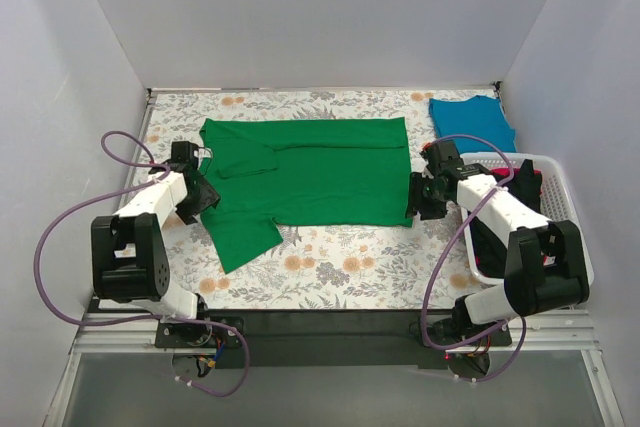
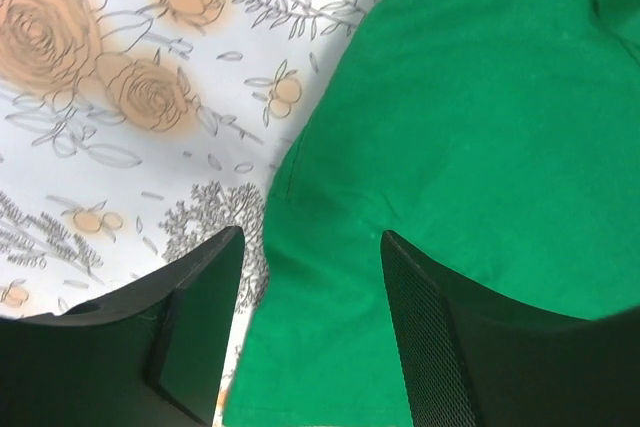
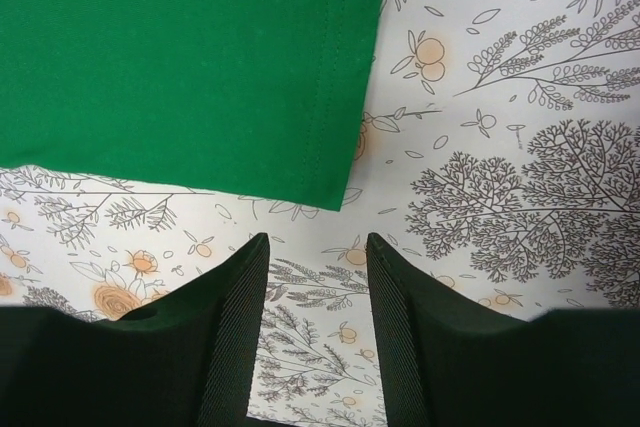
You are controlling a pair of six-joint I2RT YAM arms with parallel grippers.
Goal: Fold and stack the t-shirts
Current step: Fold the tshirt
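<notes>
A bright green t-shirt lies flat across the middle of the table, collar to the left, hem to the right, its far sleeve folded inward. My left gripper is open at the shirt's left edge; in the left wrist view its jaws stand apart over the green fabric. My right gripper is open beside the hem's near right corner; in the right wrist view the jaws stand over bare cloth just short of that corner. A folded teal-blue t-shirt lies at the back right. Red-pink and black shirts lie in the basket.
A white slotted plastic basket stands at the right edge, under my right arm. The table has a floral cloth. White walls close in the left, back and right sides.
</notes>
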